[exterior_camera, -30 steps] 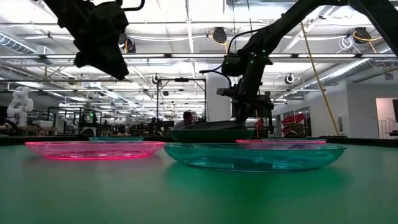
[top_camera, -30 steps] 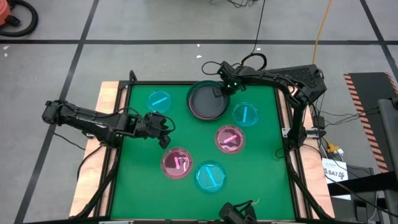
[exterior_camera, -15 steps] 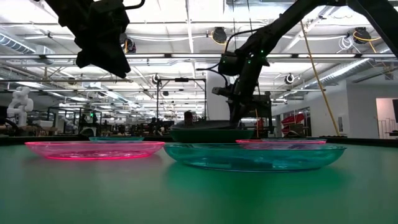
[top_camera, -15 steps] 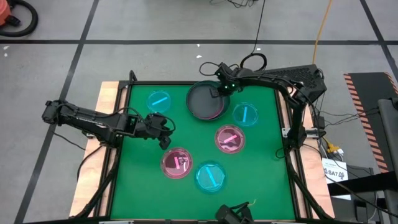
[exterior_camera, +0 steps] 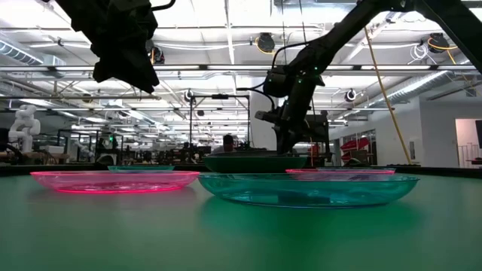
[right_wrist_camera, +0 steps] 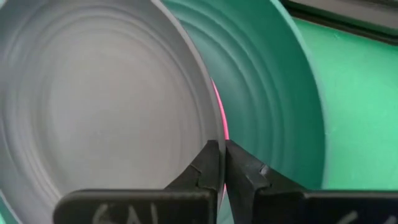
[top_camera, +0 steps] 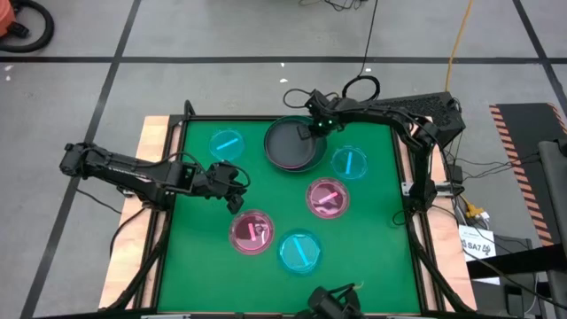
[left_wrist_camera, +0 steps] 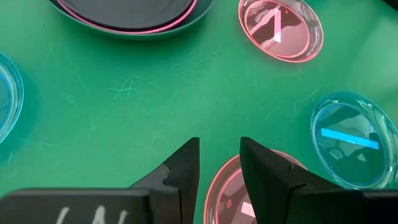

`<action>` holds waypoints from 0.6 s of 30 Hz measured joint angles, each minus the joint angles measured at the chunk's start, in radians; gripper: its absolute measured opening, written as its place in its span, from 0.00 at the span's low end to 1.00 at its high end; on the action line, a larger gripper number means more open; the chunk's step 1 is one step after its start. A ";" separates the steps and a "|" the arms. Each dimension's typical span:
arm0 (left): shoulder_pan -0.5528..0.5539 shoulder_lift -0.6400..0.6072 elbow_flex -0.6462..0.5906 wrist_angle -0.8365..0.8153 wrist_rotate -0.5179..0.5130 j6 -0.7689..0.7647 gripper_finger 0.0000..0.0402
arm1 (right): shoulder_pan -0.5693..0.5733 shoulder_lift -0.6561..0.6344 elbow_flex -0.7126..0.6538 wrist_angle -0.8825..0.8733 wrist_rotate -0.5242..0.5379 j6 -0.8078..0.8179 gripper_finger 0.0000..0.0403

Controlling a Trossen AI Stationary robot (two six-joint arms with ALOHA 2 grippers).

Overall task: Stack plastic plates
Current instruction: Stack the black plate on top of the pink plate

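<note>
gripping: your right pincer (top_camera: 309,129) is closed on the rim of the dark plate stack (top_camera: 293,145), pink edge showing between the plates
stack place: far middle of the green tabletop (top_camera: 199,221)
left pincer (top_camera: 237,183): you hold it part open, empty, above the tabletop near a translucent pink plate (top_camera: 252,232)
other plates: spread apart

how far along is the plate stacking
Done: a stack of three large plates at the back of the table, a hot pink one between two dark ones. In hand: the right pincer is shut on the rim of the top dark plate. Left: two pink small plates and three cyan ones lie single. The left pincer hovers open, empty.
</note>
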 joint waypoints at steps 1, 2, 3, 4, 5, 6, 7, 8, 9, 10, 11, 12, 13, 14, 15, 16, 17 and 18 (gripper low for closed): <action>0.000 0.000 0.000 0.000 0.000 0.000 0.30 | -0.003 0.000 0.000 -0.002 0.000 -0.007 0.02; 0.000 0.000 0.000 0.000 0.000 0.001 0.30 | -0.006 0.001 0.000 -0.005 0.001 -0.008 0.02; 0.000 0.000 0.000 0.000 0.000 0.003 0.30 | -0.009 0.001 0.000 -0.009 0.001 -0.008 0.02; 0.000 0.000 0.000 0.000 0.000 0.003 0.30 | -0.012 0.001 0.000 -0.012 0.000 -0.009 0.02; 0.000 0.000 0.000 0.000 0.000 0.003 0.30 | -0.015 0.000 0.000 -0.015 0.000 -0.011 0.02; 0.000 0.000 0.000 0.000 0.000 0.003 0.30 | -0.019 -0.001 0.000 -0.018 0.000 -0.015 0.02; 0.000 0.000 0.000 0.000 0.000 0.003 0.30 | -0.022 -0.001 0.000 -0.020 0.000 -0.021 0.02; 0.000 0.000 0.000 0.000 0.000 0.003 0.30 | -0.026 -0.001 0.000 -0.022 0.000 -0.026 0.02; 0.000 0.000 0.000 0.000 0.000 0.005 0.30 | -0.029 -0.001 0.000 -0.023 0.000 -0.028 0.02; 0.000 0.000 0.000 0.000 0.000 0.007 0.30 | -0.033 -0.001 0.000 -0.024 0.000 -0.028 0.02; 0.000 0.000 0.000 -0.001 0.000 0.008 0.30 | -0.036 -0.004 0.000 -0.027 -0.002 -0.029 0.02; 0.000 0.000 0.000 0.000 0.000 0.008 0.30 | -0.038 -0.006 -0.001 -0.031 -0.001 -0.029 0.02; 0.000 0.000 0.000 0.000 0.000 0.009 0.30 | -0.039 -0.009 -0.001 -0.033 -0.001 -0.029 0.02; 0.000 0.000 0.000 -0.001 0.000 0.009 0.30 | -0.039 -0.013 -0.002 -0.033 0.000 -0.029 0.02; 0.000 0.000 0.000 -0.001 0.000 0.009 0.30 | -0.039 -0.017 -0.002 -0.032 0.000 -0.030 0.02; 0.000 0.000 0.000 -0.001 -0.001 0.010 0.30 | -0.039 -0.022 -0.002 -0.031 0.002 -0.032 0.02; 0.000 0.000 0.000 -0.001 -0.001 0.010 0.30 | -0.039 -0.027 -0.002 -0.031 0.003 -0.034 0.02; 0.000 0.000 0.000 0.000 -0.001 0.013 0.30 | -0.039 -0.029 -0.002 -0.031 0.003 -0.034 0.02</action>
